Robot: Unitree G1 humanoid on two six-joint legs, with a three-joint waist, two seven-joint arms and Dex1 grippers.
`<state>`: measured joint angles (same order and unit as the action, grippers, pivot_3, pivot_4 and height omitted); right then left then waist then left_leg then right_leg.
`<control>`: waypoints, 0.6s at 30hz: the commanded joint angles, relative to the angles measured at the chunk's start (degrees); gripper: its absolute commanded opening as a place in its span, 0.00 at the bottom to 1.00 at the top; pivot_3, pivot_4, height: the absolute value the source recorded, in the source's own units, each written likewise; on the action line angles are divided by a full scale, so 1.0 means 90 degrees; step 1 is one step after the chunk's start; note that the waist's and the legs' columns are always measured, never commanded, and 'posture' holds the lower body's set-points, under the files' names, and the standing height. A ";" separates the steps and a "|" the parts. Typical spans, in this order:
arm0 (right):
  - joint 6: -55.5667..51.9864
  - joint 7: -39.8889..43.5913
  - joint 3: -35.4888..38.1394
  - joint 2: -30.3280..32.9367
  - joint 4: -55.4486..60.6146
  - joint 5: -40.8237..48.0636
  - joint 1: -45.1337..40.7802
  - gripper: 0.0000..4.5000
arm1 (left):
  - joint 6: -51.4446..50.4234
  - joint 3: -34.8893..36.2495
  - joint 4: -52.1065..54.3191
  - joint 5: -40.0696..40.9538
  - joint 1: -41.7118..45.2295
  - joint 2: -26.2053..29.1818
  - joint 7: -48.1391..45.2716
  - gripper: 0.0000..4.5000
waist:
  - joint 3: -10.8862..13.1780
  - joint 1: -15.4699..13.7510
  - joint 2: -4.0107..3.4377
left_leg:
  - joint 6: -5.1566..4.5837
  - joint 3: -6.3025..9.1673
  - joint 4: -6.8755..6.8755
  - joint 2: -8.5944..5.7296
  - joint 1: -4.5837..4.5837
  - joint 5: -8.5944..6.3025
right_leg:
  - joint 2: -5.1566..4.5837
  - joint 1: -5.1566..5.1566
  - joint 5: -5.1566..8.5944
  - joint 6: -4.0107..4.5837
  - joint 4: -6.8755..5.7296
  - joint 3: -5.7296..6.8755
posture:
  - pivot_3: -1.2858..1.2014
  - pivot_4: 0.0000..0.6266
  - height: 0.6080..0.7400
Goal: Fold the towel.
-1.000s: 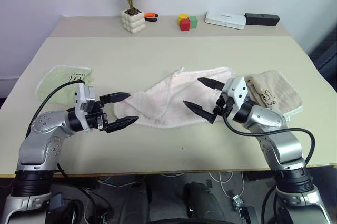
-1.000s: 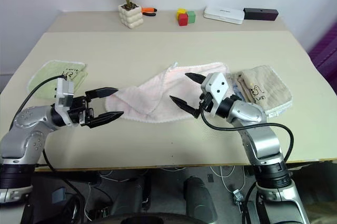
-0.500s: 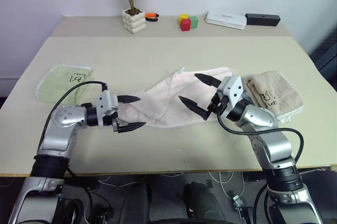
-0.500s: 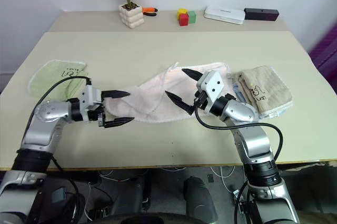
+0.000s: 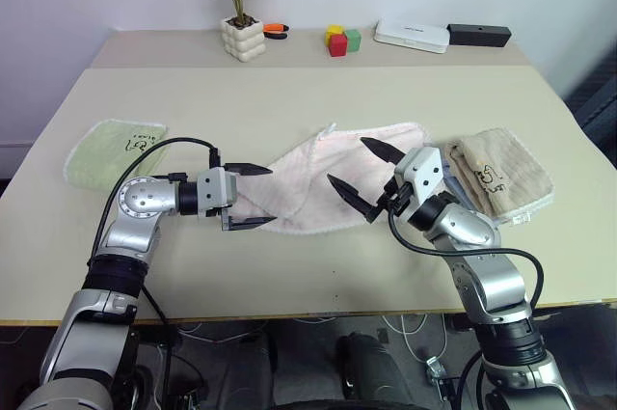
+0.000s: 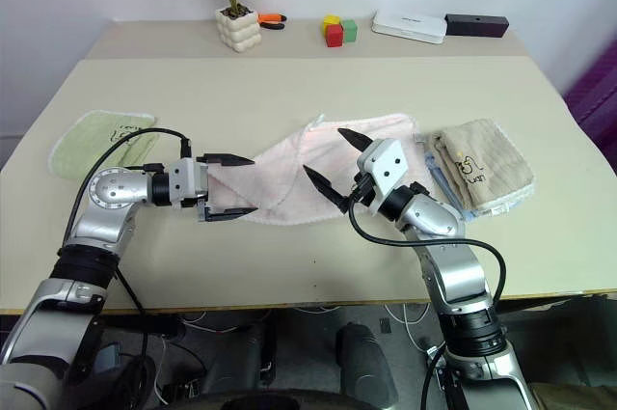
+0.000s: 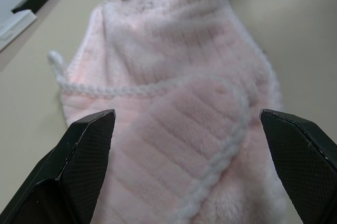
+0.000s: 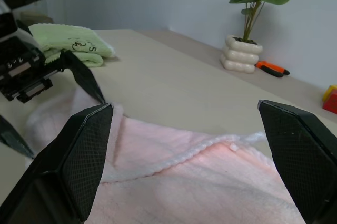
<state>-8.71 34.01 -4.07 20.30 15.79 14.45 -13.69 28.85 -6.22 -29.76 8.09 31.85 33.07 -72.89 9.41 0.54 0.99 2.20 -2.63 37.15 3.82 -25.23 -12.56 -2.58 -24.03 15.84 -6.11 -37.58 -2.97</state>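
A green towel (image 5: 114, 147) lies flat at the table's (image 5: 289, 101) left edge. Just right of it, the left gripper (image 5: 253, 196) points toward the pink towel (image 5: 323, 178), its jaws spread wide with the towel's left end between the fingertips, nothing grasped. The pink towel lies rumpled at mid-table, a loop tag (image 5: 333, 126) at its far edge. Over its right part hangs the right gripper (image 5: 364, 178), jaws likewise spread and empty. A folded beige towel (image 5: 501, 176) lies just beside the pink one's right end.
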 commanded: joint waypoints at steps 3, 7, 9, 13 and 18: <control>0.0189 -0.0123 0.0038 -0.0073 0.0320 -0.0033 0.0013 1.00 | 0.0363 -0.0138 -0.0150 -0.0076 0.0201 -0.0036 -0.0097 1.00 | 0.0000 0.0003 0.0000 | 0.0000 -0.0001 0.0000 0.0000 0.0000 0.0000 | -0.0001 0.0000 0.0000 0.0000 0.0000 0.0000 | 0.52 0.24 1.00; 0.0212 -0.0153 0.0036 -0.0079 0.0332 -0.0030 0.0023 1.00 | 0.0669 -0.0296 -0.0280 -0.0354 0.0237 -0.0081 0.0099 1.00 | 0.0000 0.0000 0.0000 | 0.0000 0.0000 0.0000 0.0000 0.0000 0.0000 | 0.0000 0.0000 0.0000 0.0000 -0.0001 0.0000 | 0.52 0.24 1.00; 0.0225 -0.0162 0.0032 -0.0087 0.0306 -0.0042 0.0002 1.00 | 0.0824 -0.0359 -0.0345 -0.0465 0.0264 -0.0083 0.0143 1.00 | 0.0000 0.0003 0.0000 | 0.0000 0.0000 0.0000 0.0000 0.0000 0.0000 | 0.0000 0.0000 0.0000 0.0000 -0.0001 0.0000 | 0.52 0.24 1.00; 0.0251 -0.0175 0.0021 -0.0118 0.0263 -0.0056 -0.0043 1.00 | 0.0978 -0.0417 -0.0439 -0.0681 0.0351 -0.0108 0.0459 1.00 | 0.0000 -0.0001 0.0000 | 0.0000 0.0000 0.0000 0.0000 0.0000 0.0000 | 0.0000 0.0000 0.0000 -0.0001 -0.0001 0.0000 | 0.52 0.24 1.00; 0.0278 -0.0191 0.0020 -0.0138 0.0240 -0.0073 -0.0059 1.00 | 0.1181 -0.0421 -0.0729 -0.0898 0.0591 -0.0088 0.0818 1.00 | 0.0000 0.0002 0.0000 | 0.0000 0.0000 0.0000 0.0000 0.0000 0.0000 | 0.0000 0.0000 -0.0001 -0.0002 -0.0001 0.0000 | 0.52 0.24 1.00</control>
<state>-7.46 32.52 -4.08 19.57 15.87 13.71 -13.55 38.30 -10.40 -36.42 0.38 35.78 31.97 -66.72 9.41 0.55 0.99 2.20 -2.63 37.15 3.82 -25.23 -12.56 -2.58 -24.03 15.83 -6.13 -37.58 -2.97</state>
